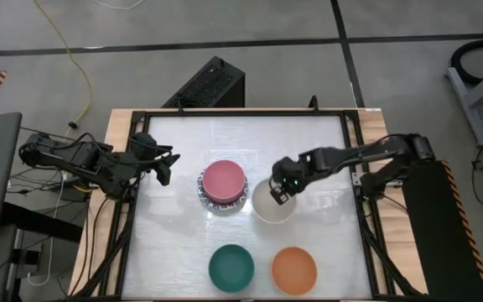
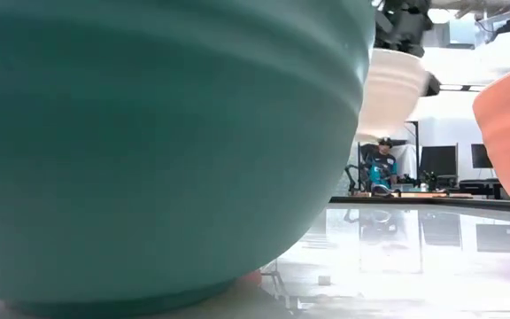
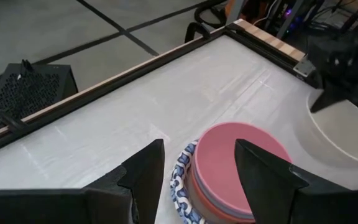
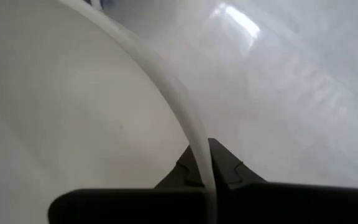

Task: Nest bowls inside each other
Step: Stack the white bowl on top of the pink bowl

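High view: right tool [image 1: 280, 192] pinches cream bowl [image 1: 268, 206] rim.

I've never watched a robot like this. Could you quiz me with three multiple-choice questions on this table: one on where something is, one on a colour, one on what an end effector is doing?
1. Where does the round green bowl sit?
A. Beside the round orange bowl
B. On the stack
C. In an end effector

2. What colour is the top bowl of the nested stack?
A. Orange
B. Pink
C. Green

3. What is the right end effector doing?
A. Hanging open over bare table
B. Pinching the rim of the round cream bowl
C. Holding the green bowl

Answers:
1 A: the high view shows them side by side.
2 B: pink faces up.
3 B: the right wrist view shows the fingers shut on the rim.
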`<state>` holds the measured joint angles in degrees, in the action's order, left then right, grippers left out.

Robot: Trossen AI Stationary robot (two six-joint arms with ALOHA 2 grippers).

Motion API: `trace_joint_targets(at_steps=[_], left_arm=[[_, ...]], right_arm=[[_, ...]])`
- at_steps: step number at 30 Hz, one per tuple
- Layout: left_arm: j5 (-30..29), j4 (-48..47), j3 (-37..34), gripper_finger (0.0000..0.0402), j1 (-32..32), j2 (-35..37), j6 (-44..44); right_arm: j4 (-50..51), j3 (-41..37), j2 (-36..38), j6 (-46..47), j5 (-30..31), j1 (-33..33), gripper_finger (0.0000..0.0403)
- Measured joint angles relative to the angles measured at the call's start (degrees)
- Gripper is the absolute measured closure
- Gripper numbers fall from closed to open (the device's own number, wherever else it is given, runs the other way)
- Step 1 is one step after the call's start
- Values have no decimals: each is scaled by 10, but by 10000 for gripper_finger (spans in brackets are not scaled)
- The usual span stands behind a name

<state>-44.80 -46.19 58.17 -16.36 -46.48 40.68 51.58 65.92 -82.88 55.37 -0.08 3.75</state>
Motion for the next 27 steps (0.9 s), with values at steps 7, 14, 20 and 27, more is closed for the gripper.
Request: trace_joint_targets(at_steps=[7, 14, 20, 27], left_arm=[[0, 0, 0, 216, 0, 0, 4], [0, 0, 0, 216, 0, 0, 7], [-6, 1, 0, 216, 0, 0, 19], [-7, 1, 0, 216, 0, 0, 32]], right_arm=[[7, 64, 0, -60, 0, -53, 396], [-16, 114, 0, -115, 0, -91, 396], [-17, 158, -11, -148, -1, -122, 396], [-26, 238, -87, -197, -13, -145, 396]])
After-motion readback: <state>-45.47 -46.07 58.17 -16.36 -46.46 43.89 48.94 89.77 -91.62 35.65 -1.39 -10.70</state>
